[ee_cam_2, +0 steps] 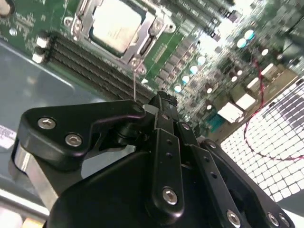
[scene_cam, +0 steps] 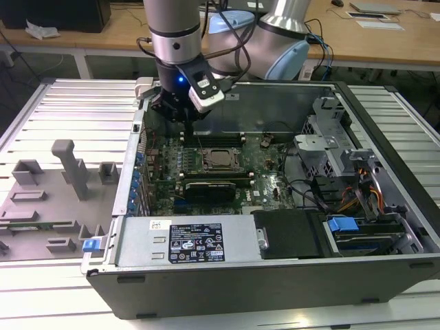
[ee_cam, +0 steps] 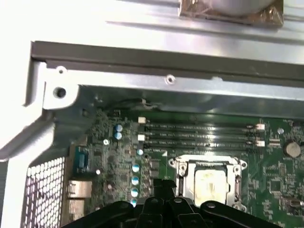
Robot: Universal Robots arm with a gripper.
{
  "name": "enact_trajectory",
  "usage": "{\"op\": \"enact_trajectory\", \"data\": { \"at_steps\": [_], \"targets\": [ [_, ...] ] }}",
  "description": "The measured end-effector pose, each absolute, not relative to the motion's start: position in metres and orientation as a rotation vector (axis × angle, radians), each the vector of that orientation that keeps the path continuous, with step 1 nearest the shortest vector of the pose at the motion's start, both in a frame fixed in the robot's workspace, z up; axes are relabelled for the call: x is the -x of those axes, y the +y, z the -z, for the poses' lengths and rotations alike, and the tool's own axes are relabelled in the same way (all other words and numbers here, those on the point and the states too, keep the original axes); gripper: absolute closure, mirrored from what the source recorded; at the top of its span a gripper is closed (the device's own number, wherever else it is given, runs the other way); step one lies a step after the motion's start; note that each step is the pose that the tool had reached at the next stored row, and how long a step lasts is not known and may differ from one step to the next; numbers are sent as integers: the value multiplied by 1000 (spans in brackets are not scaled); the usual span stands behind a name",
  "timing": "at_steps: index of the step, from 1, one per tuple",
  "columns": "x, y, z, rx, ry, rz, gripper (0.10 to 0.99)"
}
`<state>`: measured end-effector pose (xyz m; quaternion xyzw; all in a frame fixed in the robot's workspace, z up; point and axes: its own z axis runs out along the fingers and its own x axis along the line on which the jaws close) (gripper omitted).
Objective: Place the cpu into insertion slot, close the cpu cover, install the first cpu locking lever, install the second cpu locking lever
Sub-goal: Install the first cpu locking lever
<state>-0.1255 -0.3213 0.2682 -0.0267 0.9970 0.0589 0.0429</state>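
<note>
Exterior view: the gripper [scene_cam: 189,128] hangs low over the motherboard [scene_cam: 268,172] in the upper middle of the frame. Its fingers are closed together with nothing seen between them. The cpu [scene_cam: 220,158] sits in the slot [scene_cam: 203,165], just to the gripper's lower right. Second wrist view: the cover [ee_cam_2: 148,42] lies flat around the cpu. A thin lever [ee_cam_2: 135,78] stands up from the cover's near corner. Its long axis runs straight toward the fingertips [ee_cam_2: 164,100] and it ends just beside them; whether they touch I cannot tell. First wrist view: the cpu lies just ahead of the gripper, with the memory slots [ee_cam: 204,135] beyond it.
</note>
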Motion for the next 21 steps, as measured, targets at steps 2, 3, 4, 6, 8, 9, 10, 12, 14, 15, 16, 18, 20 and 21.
{"op": "enact_trajectory", "data": {
  "at_steps": [2,3,4,6,8,9,10,12,14,15,16,18,20,21],
  "targets": [
    [127,-321,-268,78,3041,-257,980],
    [128,-321,-268,76,3037,-291,980],
    [128,-321,-268,76,3036,-301,980],
    [127,-321,-268,76,3036,-301,980],
    [127,-321,-267,76,3034,-308,980],
    [128,-321,-266,76,3034,-312,980],
    [128,-321,-265,75,3034,-315,980],
    [128,-321,-263,75,3033,-326,980],
    [128,-321,-261,75,3032,-334,980],
    [127,-321,-261,75,3031,-336,980],
    [126,-321,-260,74,3031,-338,980],
    [122,-321,-260,75,3031,-339,980],
    [118,-322,-260,74,3031,-339,980],
    [113,-322,-259,74,3031,-339,980]
  ]
}}
